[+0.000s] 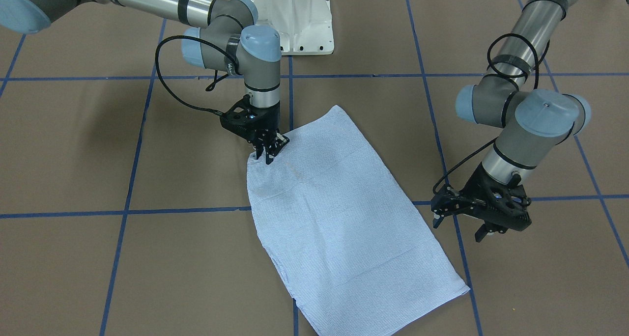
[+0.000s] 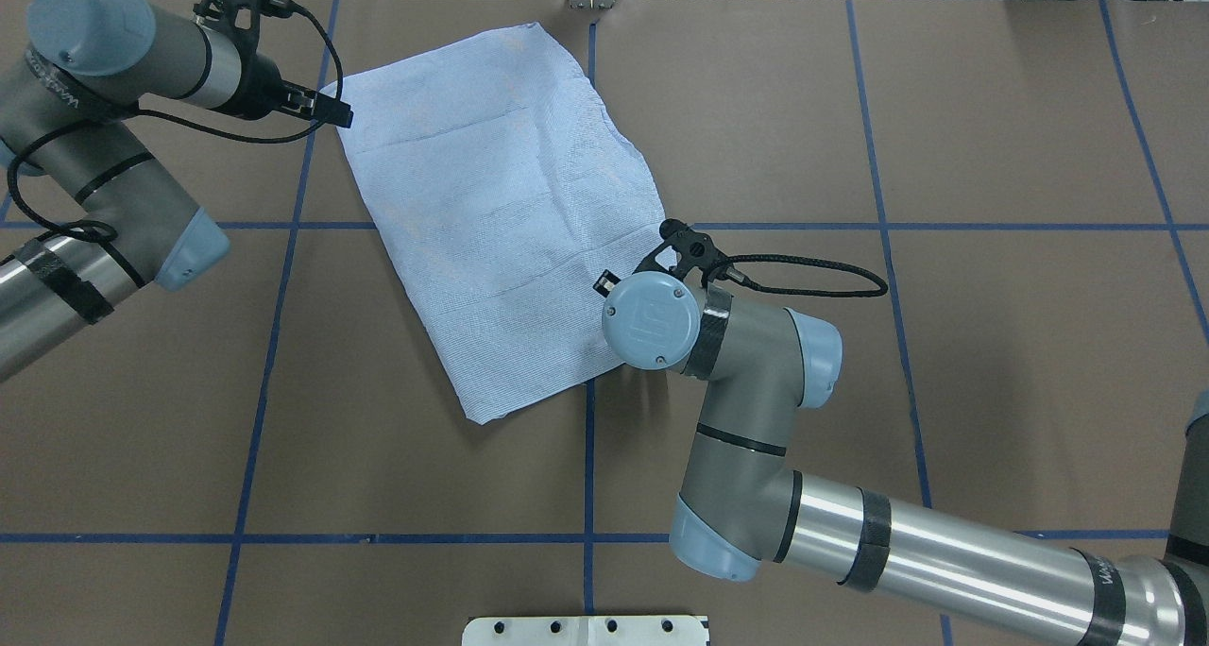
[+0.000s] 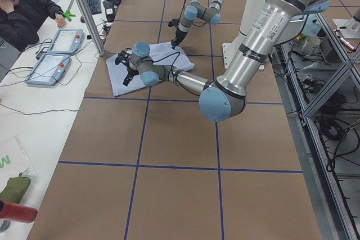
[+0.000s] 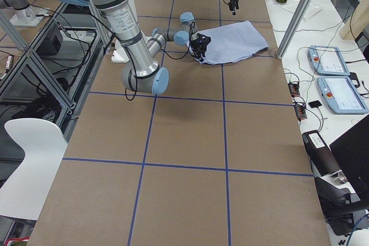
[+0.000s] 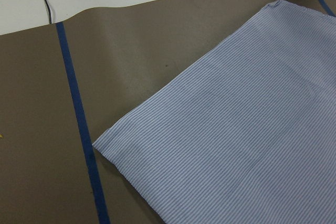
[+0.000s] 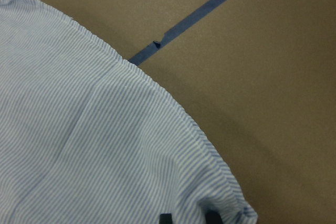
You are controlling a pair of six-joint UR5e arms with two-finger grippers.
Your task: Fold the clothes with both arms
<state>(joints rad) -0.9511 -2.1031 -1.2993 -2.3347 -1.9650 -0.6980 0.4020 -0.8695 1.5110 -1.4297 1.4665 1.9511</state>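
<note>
The light-blue striped shirt (image 1: 334,203) lies flat on the brown table, folded into a long rectangle; collar, buttons and label are hidden. It also shows in the overhead view (image 2: 491,212). My right gripper (image 1: 269,152) points down at the shirt's rounded corner on my right. The right wrist view shows its two fingertips (image 6: 165,217) slightly apart over the cloth (image 6: 79,145), as it closes. My left gripper (image 1: 459,228) is open and empty, hovering off the cloth beside the shirt's far edge, as the overhead view shows (image 2: 332,112). The left wrist view shows a shirt corner (image 5: 100,145).
The white pedestal base (image 1: 295,16) stands at the robot's side of the table. Blue tape lines (image 1: 123,213) grid the brown surface. In the exterior left view an operator (image 3: 22,4) sits by two teach pendants (image 3: 56,54) and a metal post (image 3: 84,9).
</note>
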